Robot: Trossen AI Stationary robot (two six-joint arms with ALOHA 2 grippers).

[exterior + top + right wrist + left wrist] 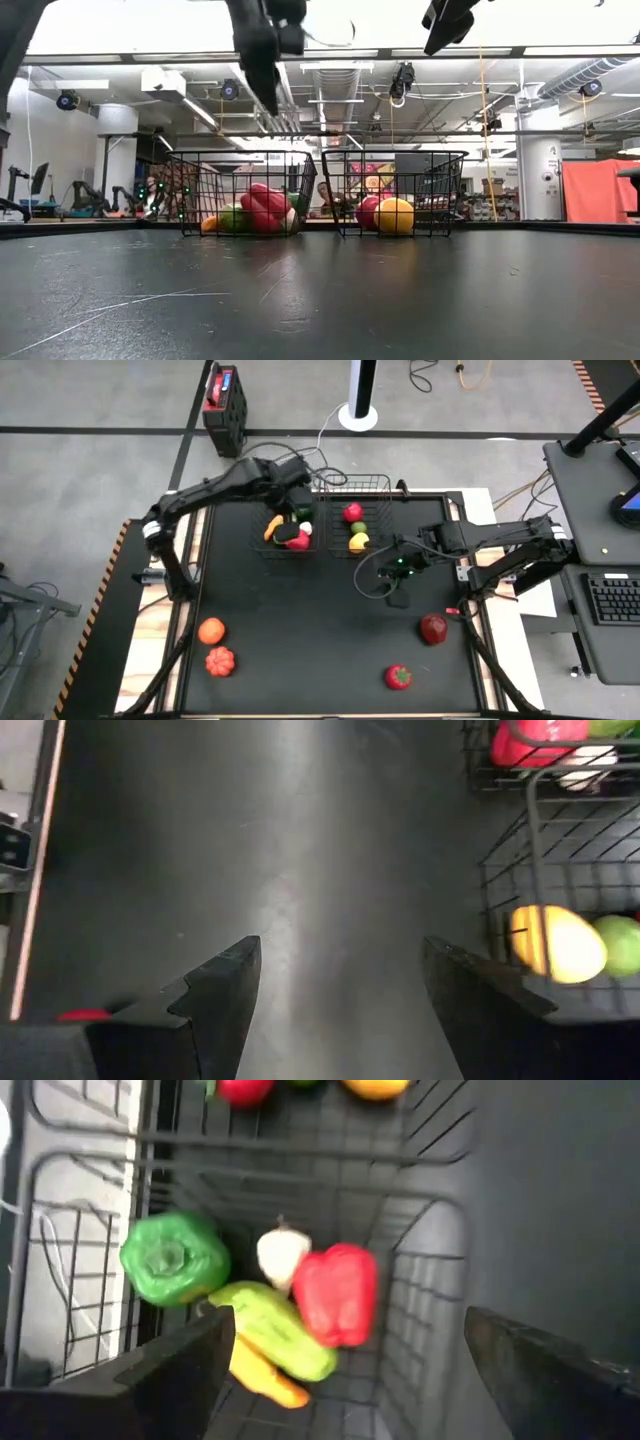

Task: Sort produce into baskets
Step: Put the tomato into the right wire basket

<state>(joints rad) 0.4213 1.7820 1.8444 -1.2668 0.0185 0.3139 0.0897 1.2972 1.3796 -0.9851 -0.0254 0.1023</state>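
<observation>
Count of items, placed relative to my two wire baskets, the left basket (288, 525) and the right basket (364, 520), which stand side by side at the table's far edge. Left basket: five pieces, namely one green pepper (174, 1258), one white garlic (281, 1252), one red pepper (337, 1293), one cucumber (272, 1330) and one orange-yellow piece (262, 1372). Right basket: three pieces, one red (352, 512), one green (358, 527), one yellow (358, 542). Loose on the table, nearer than the baskets: four pieces, namely an orange fruit (211, 630), a ribbed orange-red piece (219, 660), a dark red apple (433, 628) and a red piece with a green top (398, 677). I count twelve pieces in all.
</observation>
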